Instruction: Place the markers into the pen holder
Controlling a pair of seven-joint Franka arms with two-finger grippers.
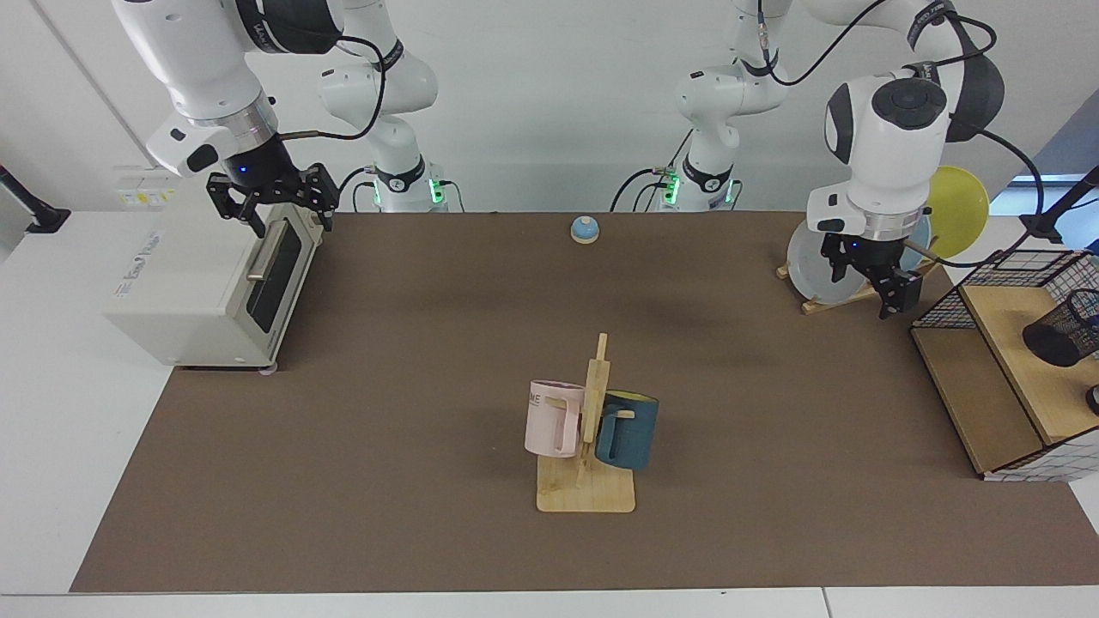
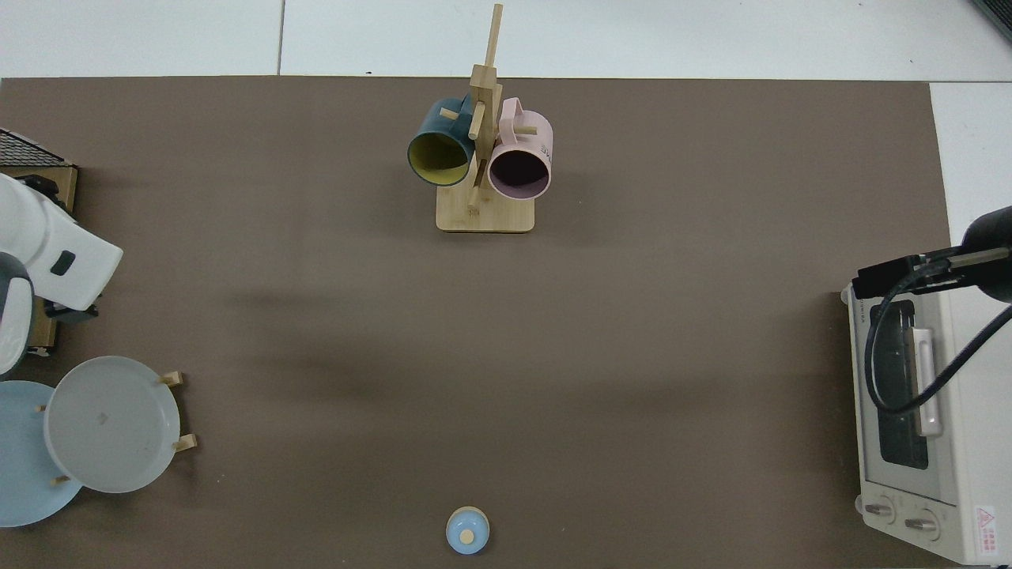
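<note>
Facing view: the pink mug (image 1: 554, 418) on the wooden mug rack (image 1: 589, 446) carries lettering ending "ME"; the toaster oven (image 1: 210, 287) has side lettering too small to read. The pen holder (image 1: 1065, 329) stands upright on the wooden shelf (image 1: 1026, 365), its mouth upward. The left gripper (image 1: 874, 283) hangs empty, fingers parted, before the plate rack (image 1: 859, 292). The right gripper (image 1: 270, 203) waits above the oven, fingers spread, empty. Top view: "ME" lettering shows again on the mug; the pen holder is out of sight.
</note>
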